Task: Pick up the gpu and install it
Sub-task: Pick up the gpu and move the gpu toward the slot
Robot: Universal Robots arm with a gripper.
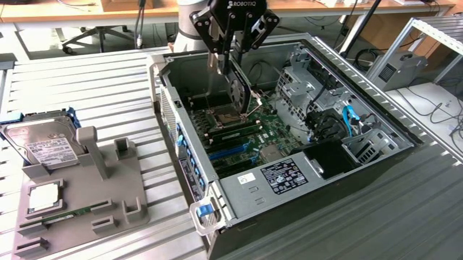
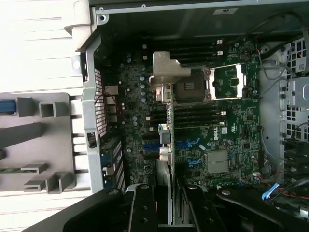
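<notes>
Closest to your wrist camera are the gripper's (image 2: 169,194) black fingers, clamped from both sides on the gpu (image 2: 165,135). The card hangs edge-on and upright inside the open computer case (image 2: 91,106), with its silver bracket pointing away from the fingers. The case is your biggest hazard. The bracket has to meet the perforated rear wall, and a card carried slightly skewed would likely catch on that sheet metal. Next is the motherboard (image 2: 231,125). The card sits over the processor socket (image 2: 193,87) and the seated memory modules (image 2: 193,116), not over the blue expansion slots (image 2: 188,145). Lowered here, its bottom edge would land on the socket frame or the modules instead of a slot. Whether the edge is touching anything below it I cannot tell. The grip is the smaller worry: the pads pinch a thin board, so a sideways push could twist the card between them. In the exterior view, the gripper (image 1: 230,58) and gpu (image 1: 239,89) sit near the far side of the case, well apart from the drive cage and the blue cables (image 1: 348,122) on that view's right. On its left, outside the case, the grey fixture tray (image 1: 108,189) rests on the slatted table (image 1: 87,81). The tray holds a hard drive (image 1: 43,146), a processor chip (image 1: 45,197) and a memory stick (image 1: 69,215), and none of them stands in the way.
</notes>
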